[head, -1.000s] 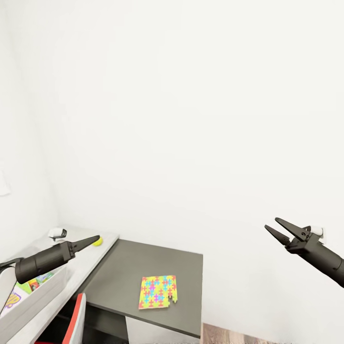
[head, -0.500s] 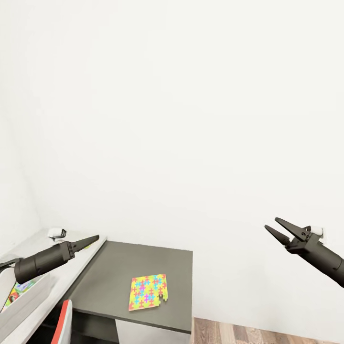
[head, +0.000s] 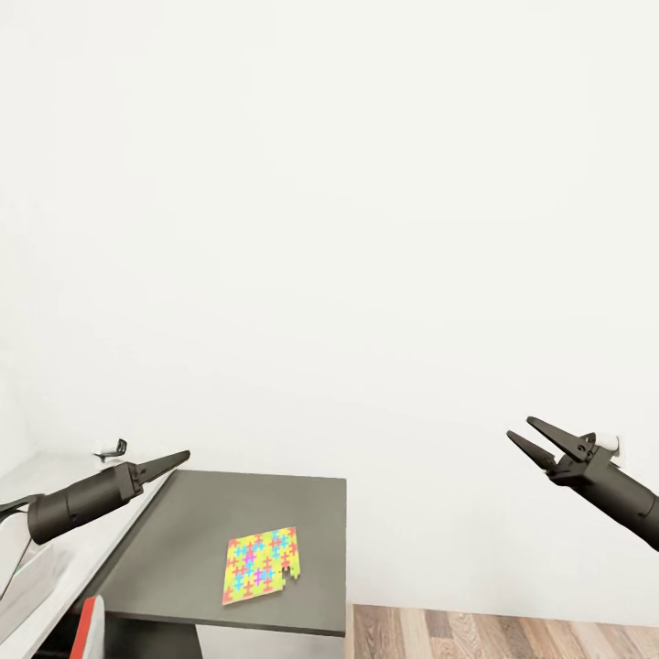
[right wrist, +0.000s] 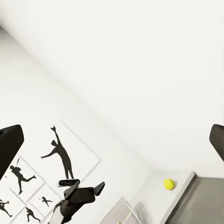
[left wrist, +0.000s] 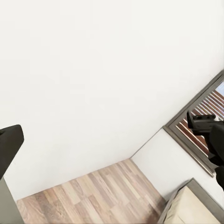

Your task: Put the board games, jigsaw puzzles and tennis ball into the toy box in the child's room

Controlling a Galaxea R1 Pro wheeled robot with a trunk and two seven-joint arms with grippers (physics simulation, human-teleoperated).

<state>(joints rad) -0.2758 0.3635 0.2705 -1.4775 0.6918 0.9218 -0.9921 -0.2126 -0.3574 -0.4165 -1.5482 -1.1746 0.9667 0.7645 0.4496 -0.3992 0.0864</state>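
Jigsaw puzzle shifted leftward, lying below, between both fingers

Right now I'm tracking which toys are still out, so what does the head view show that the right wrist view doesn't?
Head view alone: a jigsaw puzzle lying flat on the dark grey surface, the right gripper open in mid-air, and wood plank floor.
Right wrist view alone: the tennis ball on the white tabletop, and black athlete silhouette pictures on the wall.
Both: the left gripper, and the same dark grey surface.
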